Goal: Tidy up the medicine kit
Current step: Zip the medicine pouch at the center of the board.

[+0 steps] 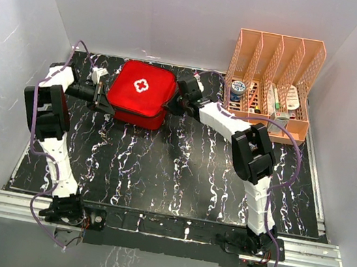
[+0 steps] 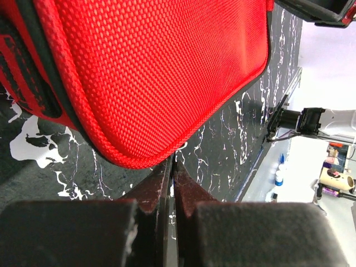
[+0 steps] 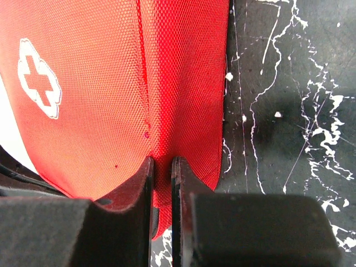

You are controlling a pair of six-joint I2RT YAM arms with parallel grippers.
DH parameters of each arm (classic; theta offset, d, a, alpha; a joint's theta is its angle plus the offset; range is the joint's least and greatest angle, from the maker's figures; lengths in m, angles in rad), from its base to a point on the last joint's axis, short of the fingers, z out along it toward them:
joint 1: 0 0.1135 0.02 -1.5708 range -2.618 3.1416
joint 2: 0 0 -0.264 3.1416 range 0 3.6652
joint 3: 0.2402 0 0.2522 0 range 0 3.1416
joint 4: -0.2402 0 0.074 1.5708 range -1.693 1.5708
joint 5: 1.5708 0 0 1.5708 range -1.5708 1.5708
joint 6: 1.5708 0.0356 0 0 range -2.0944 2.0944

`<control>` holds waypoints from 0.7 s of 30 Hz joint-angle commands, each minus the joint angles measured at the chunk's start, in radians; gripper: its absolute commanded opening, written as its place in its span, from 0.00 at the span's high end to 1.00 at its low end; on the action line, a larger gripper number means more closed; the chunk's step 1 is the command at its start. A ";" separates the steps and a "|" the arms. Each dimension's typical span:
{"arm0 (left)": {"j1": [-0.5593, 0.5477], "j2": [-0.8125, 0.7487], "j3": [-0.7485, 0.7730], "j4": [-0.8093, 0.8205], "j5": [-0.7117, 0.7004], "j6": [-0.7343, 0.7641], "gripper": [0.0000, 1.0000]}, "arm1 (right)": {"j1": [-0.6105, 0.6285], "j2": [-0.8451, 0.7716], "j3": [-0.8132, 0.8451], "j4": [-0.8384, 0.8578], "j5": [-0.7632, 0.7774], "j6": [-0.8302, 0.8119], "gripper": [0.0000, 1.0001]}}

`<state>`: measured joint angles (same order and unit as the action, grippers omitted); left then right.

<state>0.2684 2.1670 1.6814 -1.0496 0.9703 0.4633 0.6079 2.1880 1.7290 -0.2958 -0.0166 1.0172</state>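
Observation:
The medicine kit [image 1: 142,92] is a red fabric case with a white cross on its lid, lying closed on the black marbled table toward the back. My left gripper [image 1: 107,106] sits at the kit's left lower corner. In the left wrist view its jaws [image 2: 172,161] are pressed together, with a small metal zip ring [image 2: 184,146] poking out at their tips under the red shell [image 2: 156,72]. At the kit's right edge, my right gripper [image 1: 169,106] is shut on a fold of the red fabric [image 3: 162,167], next to the lid's seam.
An orange-pink file rack [image 1: 274,81] stands at the back right and holds small bottles and packets. White walls close in the table on three sides. The right arm's elbow [image 1: 255,150] rises over the table's right half.

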 commanded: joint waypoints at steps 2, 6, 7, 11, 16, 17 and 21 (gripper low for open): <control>0.051 -0.066 -0.004 -0.031 -0.093 0.048 1.00 | -0.127 -0.001 0.058 -0.034 0.189 -0.065 1.00; 0.038 -0.073 0.000 -0.168 -0.041 0.173 1.00 | -0.153 -0.009 0.053 -0.028 0.190 -0.077 1.00; 0.033 -0.079 -0.005 -0.201 -0.037 0.202 1.00 | -0.157 -0.009 0.055 -0.027 0.189 -0.080 1.00; 0.017 -0.112 -0.063 -0.253 -0.035 0.263 1.00 | -0.172 -0.001 0.071 -0.026 0.195 -0.093 1.00; -0.003 -0.130 -0.115 -0.242 -0.020 0.262 1.00 | -0.183 0.006 0.077 0.035 0.113 -0.108 1.00; -0.009 -0.132 -0.120 -0.234 -0.017 0.256 1.00 | -0.184 0.000 0.074 0.049 0.096 -0.108 1.00; -0.035 -0.131 -0.123 -0.217 -0.009 0.242 1.00 | -0.177 -0.060 0.051 0.082 0.074 -0.108 0.93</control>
<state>0.2314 2.1002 1.5810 -1.1713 1.0317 0.6842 0.5262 2.1956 1.7569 -0.3172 -0.1059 0.9047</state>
